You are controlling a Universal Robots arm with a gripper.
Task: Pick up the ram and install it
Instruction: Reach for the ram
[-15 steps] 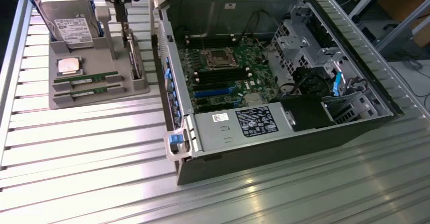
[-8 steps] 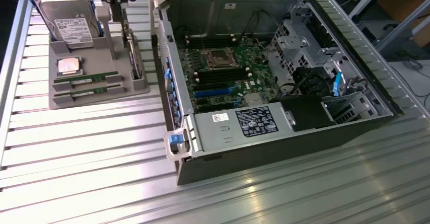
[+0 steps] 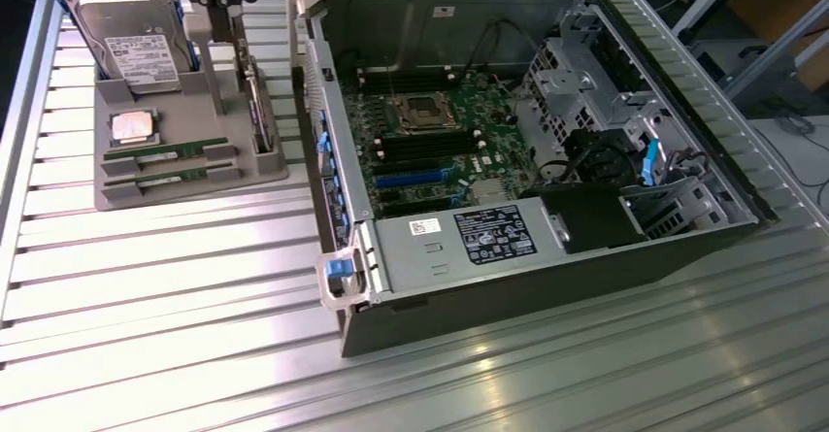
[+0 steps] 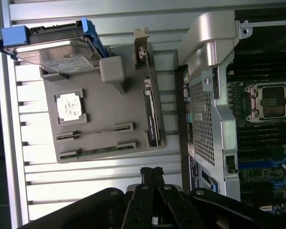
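Ram (image 3: 169,149) stands on edge in a slot of the grey tray (image 3: 188,121) on the bench (image 3: 155,277), to the exterior view's left of the open case (image 3: 518,301), light, stiff and fragile I judge, best pinched across its thin upper edge by my claw (image 4: 151,172), shut and empty.

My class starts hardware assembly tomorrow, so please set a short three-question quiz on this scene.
1. True or false: both ram sticks lie in the gray tray, outside the computer.
2. The end effector is: A) open; B) shut, holding nothing; C) shut on a ram stick.
3. Short answer: which part in the tray sits in a blue bracket?

Key: 1 true; 2 B; 3 the hard drive.
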